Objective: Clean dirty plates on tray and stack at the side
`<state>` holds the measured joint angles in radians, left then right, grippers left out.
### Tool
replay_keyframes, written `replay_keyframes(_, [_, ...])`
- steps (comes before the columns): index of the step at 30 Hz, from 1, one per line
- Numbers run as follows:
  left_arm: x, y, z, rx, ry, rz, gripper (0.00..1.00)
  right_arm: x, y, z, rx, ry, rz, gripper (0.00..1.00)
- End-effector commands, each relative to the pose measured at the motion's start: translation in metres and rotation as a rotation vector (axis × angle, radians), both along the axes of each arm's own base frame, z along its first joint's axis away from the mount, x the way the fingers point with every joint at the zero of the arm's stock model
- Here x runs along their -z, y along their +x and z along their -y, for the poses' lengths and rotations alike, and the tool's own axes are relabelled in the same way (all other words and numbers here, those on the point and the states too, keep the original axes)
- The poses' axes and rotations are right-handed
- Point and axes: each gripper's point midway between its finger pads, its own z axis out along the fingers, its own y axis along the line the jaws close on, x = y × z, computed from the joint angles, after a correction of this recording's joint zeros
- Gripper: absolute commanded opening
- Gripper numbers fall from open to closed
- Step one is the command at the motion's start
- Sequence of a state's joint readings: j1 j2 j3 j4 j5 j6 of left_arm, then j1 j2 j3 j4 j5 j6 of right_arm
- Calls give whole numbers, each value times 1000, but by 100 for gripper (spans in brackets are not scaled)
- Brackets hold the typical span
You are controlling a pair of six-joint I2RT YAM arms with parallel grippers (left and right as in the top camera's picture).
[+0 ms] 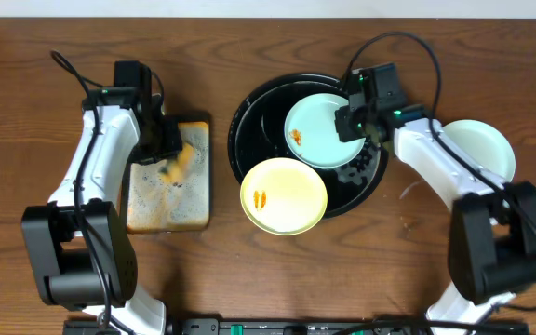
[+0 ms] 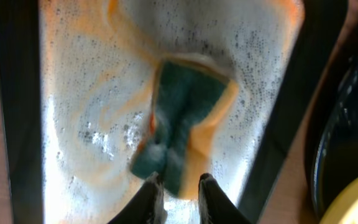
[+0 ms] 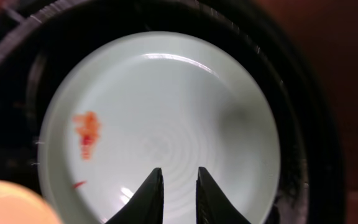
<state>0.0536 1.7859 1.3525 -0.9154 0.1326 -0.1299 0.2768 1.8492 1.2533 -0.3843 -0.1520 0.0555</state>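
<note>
Overhead: yellow plate (image 1: 284,195) overhangs tray (image 1: 240,126) rim | left fingers (image 2: 151,199) narrow, not gripping sponge (image 2: 182,118) | right fingers (image 3: 151,193) narrow, empty

readable text: none | labels, brands: none | numbers, signs: none | all three views

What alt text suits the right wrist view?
A pale blue-green round plastic plate with an orange smear lies in a glossy black round tray. The jaws of the right gripper stand slightly apart over its near side.
</note>
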Motion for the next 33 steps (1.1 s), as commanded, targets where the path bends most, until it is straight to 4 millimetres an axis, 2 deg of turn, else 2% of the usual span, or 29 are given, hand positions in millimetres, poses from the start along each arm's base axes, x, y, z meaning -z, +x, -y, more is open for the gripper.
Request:
replay_keyframes(1, [22,-8,-3,1,14,-19,22,-69,-5,-4,-24,83,121,17])
replay_keyframes(6, [41,-13,-3,1,17,-17,21,-123,-13,-1,-27,108,237,18])
replay_keyframes(11, [51,-8,-4,44,29,26,29,-152,-27,3,-28,121,285,18])
replay_keyframes(14, [65,-10,-4,53,32,46,33,-158,-34,5,-27,120,282,18])
replay_keyframes(19, [87,-24,-2,61,29,37,32,-153,-42,7,-27,111,248,18])
replay_keyframes(22, [97,-33,-2,61,28,27,13,-152,-43,7,-27,110,242,18])
replay_keyframes(23, [99,-36,-2,60,27,24,8,-152,-43,7,-27,109,241,17])
replay_keyframes(24, [101,-38,-2,60,27,21,8,-152,-43,7,-27,110,241,17])
replay_keyframes(28, [97,-40,2,61,6,7,8,-151,-43,7,-27,109,240,17])
replay_keyframes(33, [71,-38,4,39,-11,10,14,-152,-43,7,-27,109,241,17])
